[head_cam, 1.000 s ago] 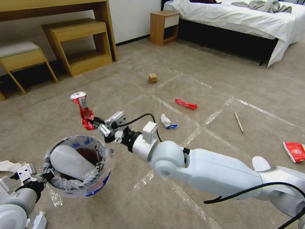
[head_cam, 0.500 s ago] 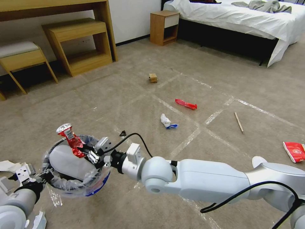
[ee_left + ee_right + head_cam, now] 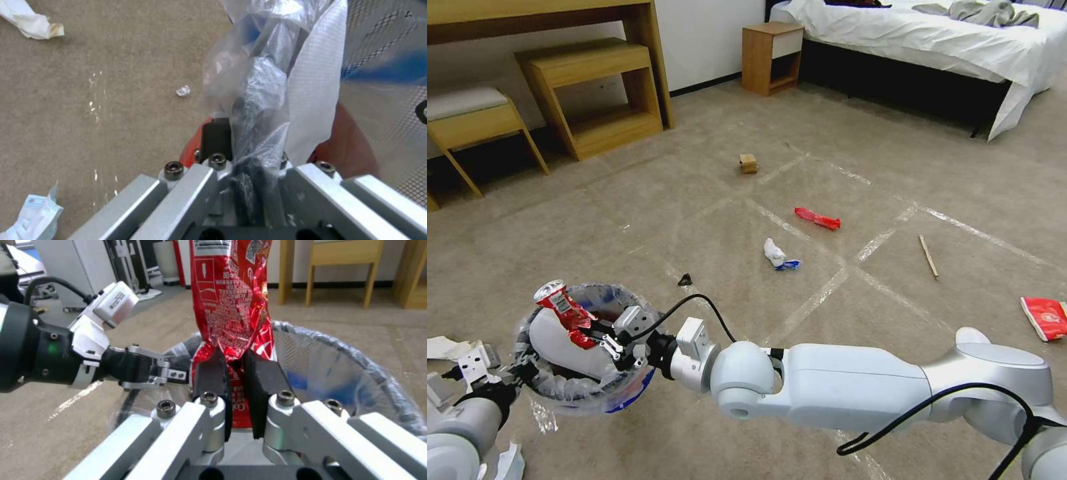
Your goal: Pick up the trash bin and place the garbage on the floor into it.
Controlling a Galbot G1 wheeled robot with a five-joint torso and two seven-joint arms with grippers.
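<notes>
A two-armed wheeled robot sorts litter in a bedroom: its right pincer (image 3: 602,339) is clamped on the lower end of a crushed red drinks can (image 3: 564,312), holding it tilted above the mouth of a small round blue-and-red trash bin lined with crinkled clear plastic (image 3: 634,383). The right wrist view confirms the grip, with the dark fingertips (image 3: 213,375) pressed into the can's creased foil-like skin (image 3: 231,300) and the bin's netted wall (image 3: 320,363) just beyond.

The left pincer (image 3: 507,373) carries the bin off the beige short-pile carpet (image 3: 707,193), closed on its bagged rim; in the left wrist view the jaws pinch the dark edge and bunched liner (image 3: 260,100). A rounded white object (image 3: 564,340) already lies inside the bin.

The drop looks close. To do it well, the can's body should sit over the bin's opening, not its near edge, before the jaws part, since most of the can stands high above the grip and may topple outward. Lowering it a little further and holding the bin level would help; the loose liner could catch the can.

Still scattered on the carpet's taped grid: a small tan box (image 3: 748,163), a red wrapper (image 3: 818,218), crumpled white paper (image 3: 777,255), a thin stick (image 3: 928,256), a black scrap (image 3: 685,280) and a red packet (image 3: 1046,317) near the right edge.
</notes>
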